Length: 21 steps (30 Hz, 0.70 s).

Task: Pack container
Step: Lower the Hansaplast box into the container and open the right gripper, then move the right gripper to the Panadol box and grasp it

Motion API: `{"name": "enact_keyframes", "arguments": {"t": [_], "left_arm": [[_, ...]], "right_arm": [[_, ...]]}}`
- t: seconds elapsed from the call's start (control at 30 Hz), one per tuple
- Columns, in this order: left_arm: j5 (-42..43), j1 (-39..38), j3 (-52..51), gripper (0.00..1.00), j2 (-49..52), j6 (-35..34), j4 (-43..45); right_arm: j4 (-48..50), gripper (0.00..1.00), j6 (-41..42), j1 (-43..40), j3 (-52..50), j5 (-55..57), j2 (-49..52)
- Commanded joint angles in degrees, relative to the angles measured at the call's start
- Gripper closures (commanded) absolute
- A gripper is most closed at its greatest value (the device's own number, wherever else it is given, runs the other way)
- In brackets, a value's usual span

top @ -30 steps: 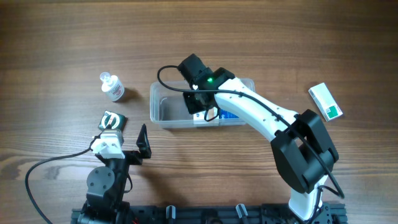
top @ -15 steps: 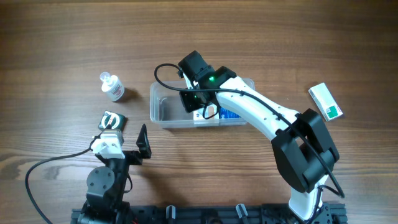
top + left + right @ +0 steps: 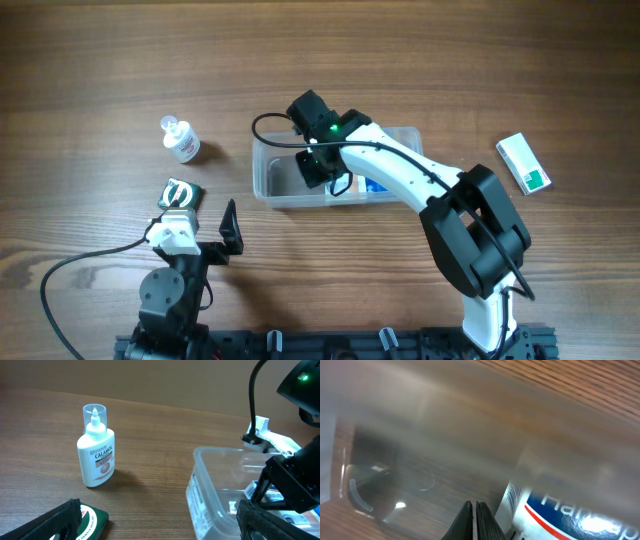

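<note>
The clear container lies mid-table; it also shows in the left wrist view. A blue-and-white box lies in its right half. My right gripper is down inside the container, left of that box, and is shut on nothing. In the right wrist view its fingers are pressed together over the container's floor, with the box just to the right. My left gripper is open and empty near the front left, its fingers spanning from a green box to the container's end.
A white Calamine bottle stands upright at the left and shows in the left wrist view. The green box lies under my left finger. A white-and-green box lies at the far right.
The container has slid a little to the right with my right gripper inside it. The right arm has come down a little. The left arm has not moved.
</note>
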Motion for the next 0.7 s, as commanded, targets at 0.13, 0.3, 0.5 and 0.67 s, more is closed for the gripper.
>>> {"name": "enact_keyframes", "arguments": {"t": [0.13, 0.3, 0.5, 0.67], "left_arm": [[-0.9, -0.4, -0.1, 0.0, 0.0, -0.1, -0.1], [-0.9, -0.4, -0.1, 0.0, 0.0, -0.1, 0.0], [-0.9, -0.4, -0.1, 0.0, 0.0, -0.1, 0.0], [-0.9, -0.4, -0.1, 0.0, 0.0, -0.1, 0.0]], "right_arm": [[-0.2, 0.95, -1.9, -0.4, 1.5, 1.9, -8.8], [0.1, 0.88, 2.1, -1.3, 2.3, 3.0, -20.1], [-5.9, 0.59, 4.0, -9.5, 2.3, 5.5, -30.9], [-13.3, 0.05, 2.6, -24.5, 2.1, 5.1, -32.5]]}}
